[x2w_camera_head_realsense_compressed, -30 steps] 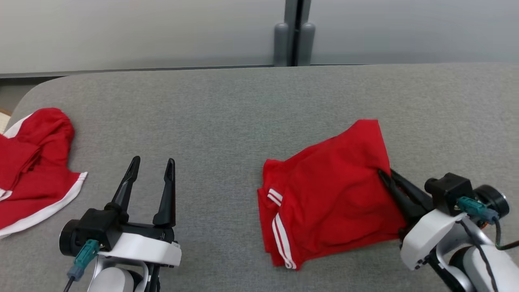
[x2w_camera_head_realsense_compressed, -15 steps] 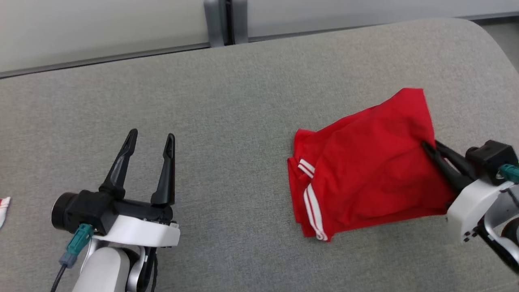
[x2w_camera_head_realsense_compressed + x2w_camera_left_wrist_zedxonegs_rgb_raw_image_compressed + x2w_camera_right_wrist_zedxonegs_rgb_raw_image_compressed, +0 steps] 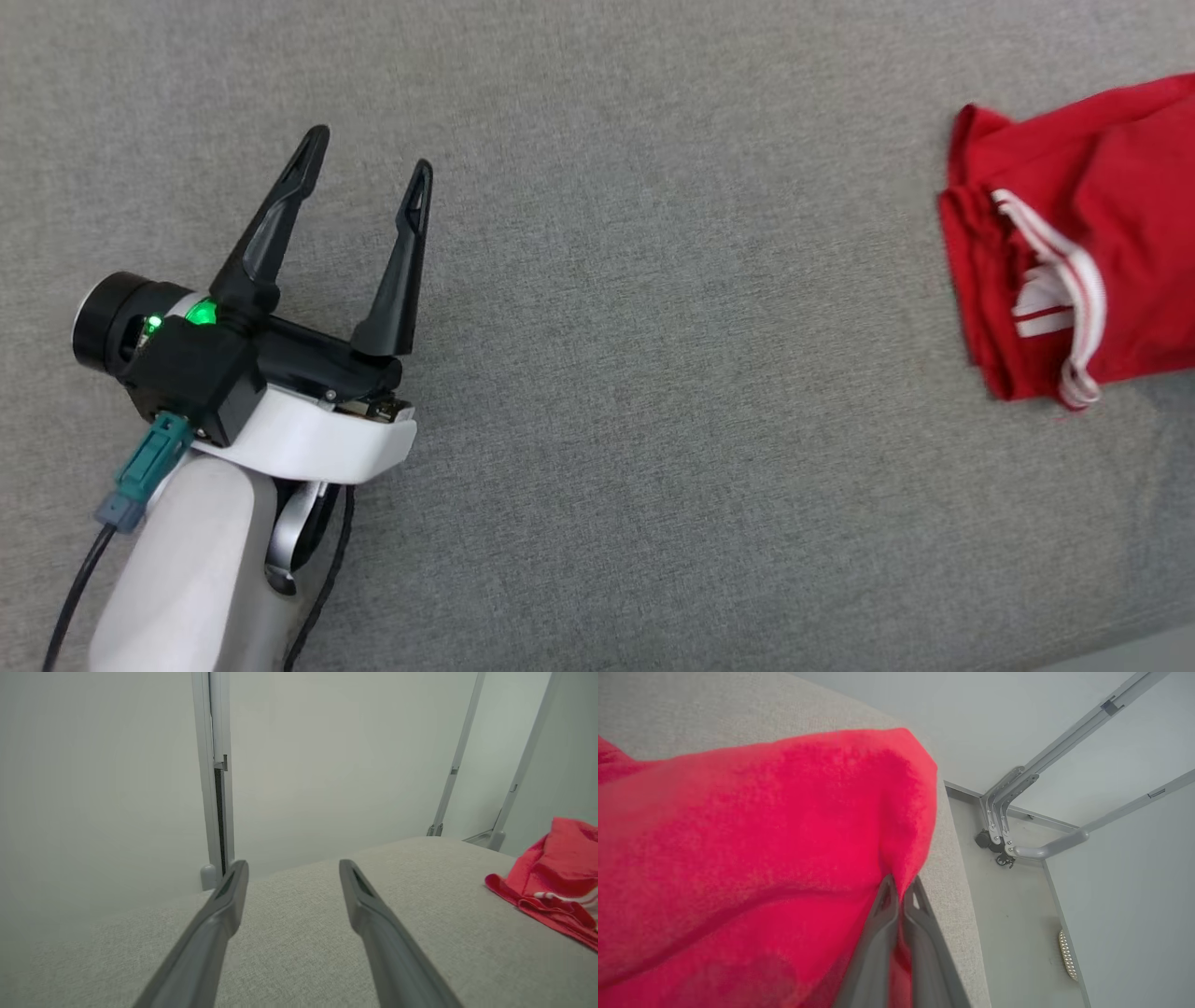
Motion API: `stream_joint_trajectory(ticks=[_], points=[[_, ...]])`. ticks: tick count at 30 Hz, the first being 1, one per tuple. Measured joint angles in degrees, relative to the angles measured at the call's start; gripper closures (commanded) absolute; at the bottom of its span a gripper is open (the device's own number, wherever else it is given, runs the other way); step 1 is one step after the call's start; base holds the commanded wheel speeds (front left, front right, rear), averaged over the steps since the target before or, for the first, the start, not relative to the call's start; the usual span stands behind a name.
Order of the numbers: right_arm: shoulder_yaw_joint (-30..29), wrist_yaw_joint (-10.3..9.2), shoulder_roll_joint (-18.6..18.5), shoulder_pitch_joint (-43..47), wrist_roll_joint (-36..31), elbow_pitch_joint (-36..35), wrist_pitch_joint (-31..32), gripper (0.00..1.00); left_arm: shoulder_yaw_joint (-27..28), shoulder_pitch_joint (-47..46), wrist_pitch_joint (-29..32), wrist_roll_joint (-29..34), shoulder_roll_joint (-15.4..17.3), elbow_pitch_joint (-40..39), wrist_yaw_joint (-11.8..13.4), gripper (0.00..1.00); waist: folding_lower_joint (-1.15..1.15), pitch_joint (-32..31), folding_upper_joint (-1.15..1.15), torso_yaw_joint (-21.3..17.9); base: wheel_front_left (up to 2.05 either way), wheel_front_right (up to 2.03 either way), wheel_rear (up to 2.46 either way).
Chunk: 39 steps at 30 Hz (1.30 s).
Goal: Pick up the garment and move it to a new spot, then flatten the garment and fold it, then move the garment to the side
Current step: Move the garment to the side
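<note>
Garment (image 3: 1120, 168), red with white stripes, sits folded at the right of the grey surface (image 3: 653, 373) in your head view. Your right gripper (image 3: 901, 884) pinches its edge, jaws closed on cloth. Your left gripper (image 3: 370, 149) hovers well apart, jaws spread wide.

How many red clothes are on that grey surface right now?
2: one garment, on the robot's right, pinched by the right gripper. The other lies out of frame, on the left.
</note>
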Motion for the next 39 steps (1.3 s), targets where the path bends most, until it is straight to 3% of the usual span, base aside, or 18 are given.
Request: stream_joint_trajectory(ticks=[6,7,8,9,14,19,30,39], points=[[-4.3,0.00,0.2,-5.1,-0.5,10.2,-3.6,1.00,-0.9,-2.1,0.9,0.7,0.9,-1.4,-0.3,0.00,0.00,5.8,0.00,0.0,0.00,0.00,0.00],[-4.9,0.00,0.9,-5.9,-0.6,12.1,-3.8,0.57,-1.0,-2.2,1.0,0.8,1.0,-1.5,-0.4,0.00,0.00,6.4,0.00,0.0,0.00,0.00,0.00],[-5.8,0.00,1.7,-6.5,-0.7,13.5,-4.9,0.05,-1.0,-2.2,1.0,0.8,1.0,-1.4,-0.4,0.00,0.00,6.9,0.00,0.0,0.00,0.00,0.00],[-6.3,0.00,2.3,-7.2,-1.2,14.8,-5.9,0.00,-1.1,-2.3,1.1,0.7,1.0,-1.4,-0.4,0.00,0.00,7.1,0.00,-0.1,0.00,0.00,0.00],[-8.9,-0.01,5.5,-8.7,-3.8,18.3,-13.2,0.00,-1.2,-2.0,0.7,0.5,1.2,-0.1,-0.4,0.00,0.00,5.8,0.00,-0.7,0.00,0.00,0.00],[-10.5,-0.01,10.5,-6.7,-4.9,16.9,-19.5,0.00,-0.7,0.9,-0.2,-0.6,1.1,2.7,0.1,0.00,0.00,2.1,0.00,-1.2,0.00,0.00,0.00],[-9.4,-0.01,23.7,10.1,-6.3,-5.3,-20.0,0.00,1.1,10.2,-2.2,-4.1,-0.7,8.6,2.5,0.00,0.00,-10.7,0.00,0.8,0.00,0.00,0.00],[-5.5,-0.01,30.4,21.0,-7.8,-19.6,-14.4,0.00,3.2,16.6,-2.8,-6.0,-0.9,11.0,4.0,0.00,0.00,-19.3,0.00,6.3,0.00,0.00,0.00]])
